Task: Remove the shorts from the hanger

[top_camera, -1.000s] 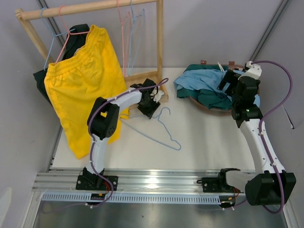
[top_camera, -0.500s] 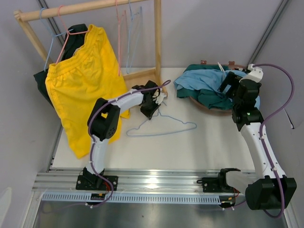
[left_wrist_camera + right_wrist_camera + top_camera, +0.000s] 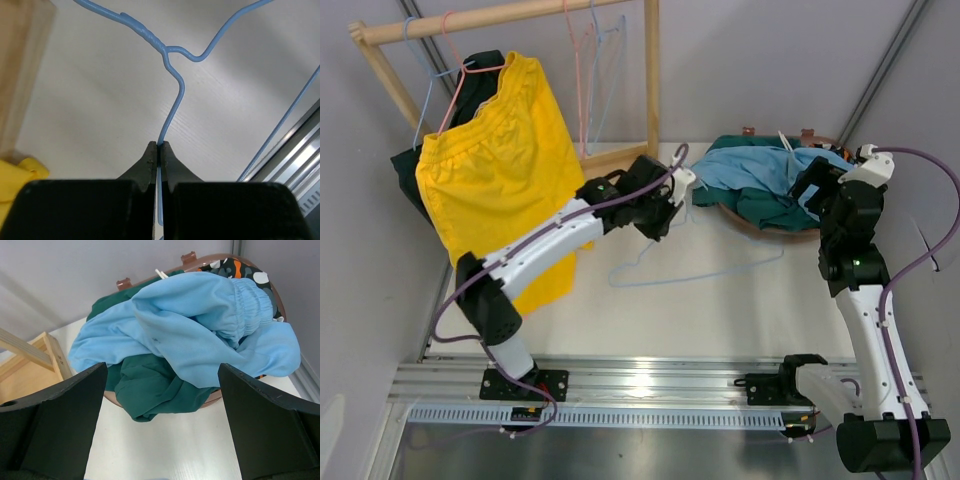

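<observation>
At far left the wooden rack [image 3: 500, 17] stands on the counter [image 3: 720, 320]. Black shorts [image 3: 408, 170] hang from its rail, largely hidden behind the yellow shorts [image 3: 490, 170], which hang in front on a pink hanger and end short of the counter's front edge. Two bare hangers [image 3: 580, 90] hang further along the rail. The left tool [image 3: 158, 146] is beside the rack foot, jaws pressed together on the hook end of a blue hanger [image 3: 149, 36]. That hanger carries nothing, and its frame is held up above the counter toward the right. At right a brown basket [image 3: 142, 280] holds light blue shorts [image 3: 200, 325] on top, teal shorts [image 3: 150, 385] beneath and spilling over the near rim, and patterned shorts [image 3: 240, 267] at the far side. The right tool [image 3: 162, 367] hangs above the basket's near edge, jaws wide apart and holding nothing.
</observation>
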Controlling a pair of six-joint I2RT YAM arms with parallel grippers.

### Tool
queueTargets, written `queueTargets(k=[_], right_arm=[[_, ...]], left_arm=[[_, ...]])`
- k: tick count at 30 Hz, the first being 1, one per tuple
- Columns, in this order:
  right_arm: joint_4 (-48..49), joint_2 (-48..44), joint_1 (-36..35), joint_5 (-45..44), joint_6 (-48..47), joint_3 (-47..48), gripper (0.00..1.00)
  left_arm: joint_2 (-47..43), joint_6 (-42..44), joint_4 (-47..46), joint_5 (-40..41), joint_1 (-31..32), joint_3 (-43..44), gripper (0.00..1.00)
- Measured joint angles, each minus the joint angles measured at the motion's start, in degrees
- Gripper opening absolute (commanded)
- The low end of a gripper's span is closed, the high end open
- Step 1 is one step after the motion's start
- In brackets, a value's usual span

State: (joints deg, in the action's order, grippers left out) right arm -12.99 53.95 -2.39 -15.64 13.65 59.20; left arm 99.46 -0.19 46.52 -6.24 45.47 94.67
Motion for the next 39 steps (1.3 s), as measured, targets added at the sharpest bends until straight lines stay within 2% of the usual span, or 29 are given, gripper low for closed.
queueTargets(k=[8,11,19,26,30,35,39], right_arm=[[-1.36,-1.97,0.0,0.96,2.19,0.0,0.99],[-1.81,-2.75,0.0,1.27,2.47,-0.28,0.99],[-2.43,-4.39,0.0,2.51,2.91,-1.95,0.99],[-2.67,-4.42,-0.57,3.74,3.52,-3.15,0.99],[-2.67,-4.42,-0.92,4.22,3.72,-3.15,1.0],[-2.71,-4.46,-1.29,4.37,3.72,-3.15,0.99],[-2.62,-4.92,-1.4,4.37,3.74,-3.74,0.99]], left_arm=[[-10.97,-5.07,6.62,18.97,0.57,19.3,0.0],[-15.69,-5.51,6.67,25.4,0.57,23.76,0.0],[-28.81,-4.09,3.26,46.56,0.57,25.33,0.0],[-32.72,2.56,-2.69,68.59,0.55,19.61,0.0],[-34.36,14.19,-16.61,78.53,0.07,8.44,0.0],[-34.95,43.76,-52.22,86.42,-0.09,-8.09,0.0],[-34.62,61.64,-74.27,89.55,-0.13,-14.1,0.0]])
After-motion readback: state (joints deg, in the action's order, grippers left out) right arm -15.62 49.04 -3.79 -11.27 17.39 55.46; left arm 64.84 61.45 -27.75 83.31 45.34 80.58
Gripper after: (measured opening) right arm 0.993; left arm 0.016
